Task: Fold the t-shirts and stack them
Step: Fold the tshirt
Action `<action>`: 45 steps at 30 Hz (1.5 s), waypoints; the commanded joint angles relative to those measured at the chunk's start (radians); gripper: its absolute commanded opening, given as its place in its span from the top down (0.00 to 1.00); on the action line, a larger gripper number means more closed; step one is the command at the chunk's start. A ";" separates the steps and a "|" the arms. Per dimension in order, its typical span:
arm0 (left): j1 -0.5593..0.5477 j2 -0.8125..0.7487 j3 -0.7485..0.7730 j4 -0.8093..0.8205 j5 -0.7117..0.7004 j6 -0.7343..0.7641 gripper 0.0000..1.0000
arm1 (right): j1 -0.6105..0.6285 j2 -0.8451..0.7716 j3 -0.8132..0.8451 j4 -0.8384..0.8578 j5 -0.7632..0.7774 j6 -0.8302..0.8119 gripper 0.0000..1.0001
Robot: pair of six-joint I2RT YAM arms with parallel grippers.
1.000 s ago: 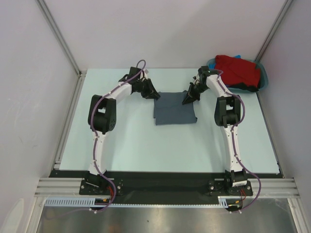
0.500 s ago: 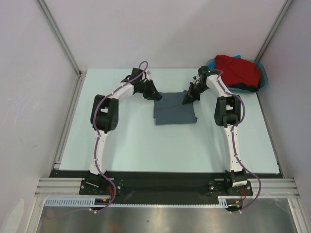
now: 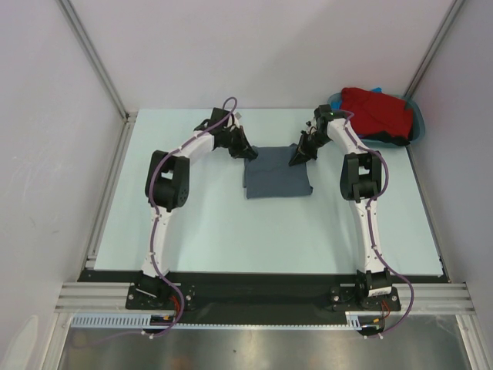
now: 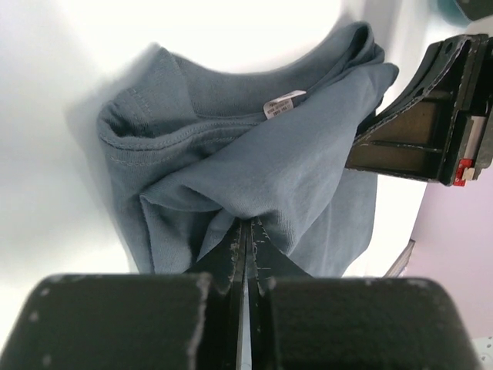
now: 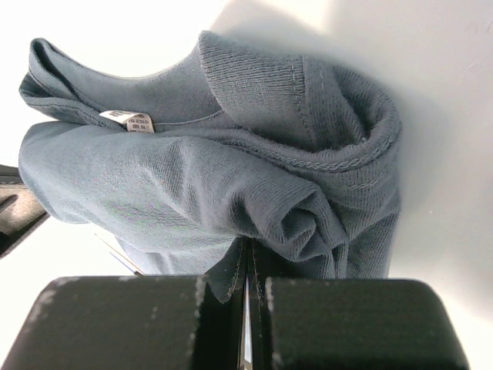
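Since a sec ago the left gripper (image 3: 248, 152) has edged in onto the far-left corner of the folded slate-grey cloth t-shirt (image 3: 276, 173), and the left elbow has slid a bit to the right w/ it. Over the same sec the right gripper (image 3: 296, 157) hasn't shifted from the far-right corner.

Left wrist view: jaws of the left gripper (image 4: 245, 231) are pressed together on a bunched fold of the slate-grey cloth t-shirt (image 4: 254, 162). Cloth fans out ahead of the tips, w/ the ribbed collar to the left of the jaws. A small white neck label (image 4: 283, 104) sits further ahead, slightly right.

Right wrist view: jaws of the right gripper (image 5: 246, 248) are also pinched shut, on a rolled-up wad of the slate-grey cloth t-shirt (image 5: 192, 177). The stitched collar curves round ahead and to the right of the tips, and the small white neck label (image 5: 129, 121) is ahead-left.

Both grips are at the shirt's far edge. The rest of it lies flat on the pale blue-green table top (image 3: 231, 223), btwn the two grippers and on their near side.

Well off to the right of the right jaws (and a little beyond them) a bright red cloth t-shirt (image 3: 375, 110) is heaped in a teal plastic tub (image 3: 420, 123), w/ a scrap of blue cloth (image 3: 376, 90) at its far edge and black cloth (image 3: 397, 141) at its near edge.
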 commanded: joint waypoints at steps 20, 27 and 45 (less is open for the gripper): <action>0.064 -0.073 0.055 -0.019 -0.010 0.072 0.61 | -0.014 -0.003 -0.008 -0.031 0.052 -0.033 1.00; 0.064 -0.070 0.038 0.033 0.035 0.049 0.50 | -0.014 -0.001 -0.009 -0.034 0.052 -0.034 1.00; 0.032 -0.060 0.004 0.077 0.078 0.009 0.58 | -0.016 0.005 -0.006 -0.034 0.049 -0.033 1.00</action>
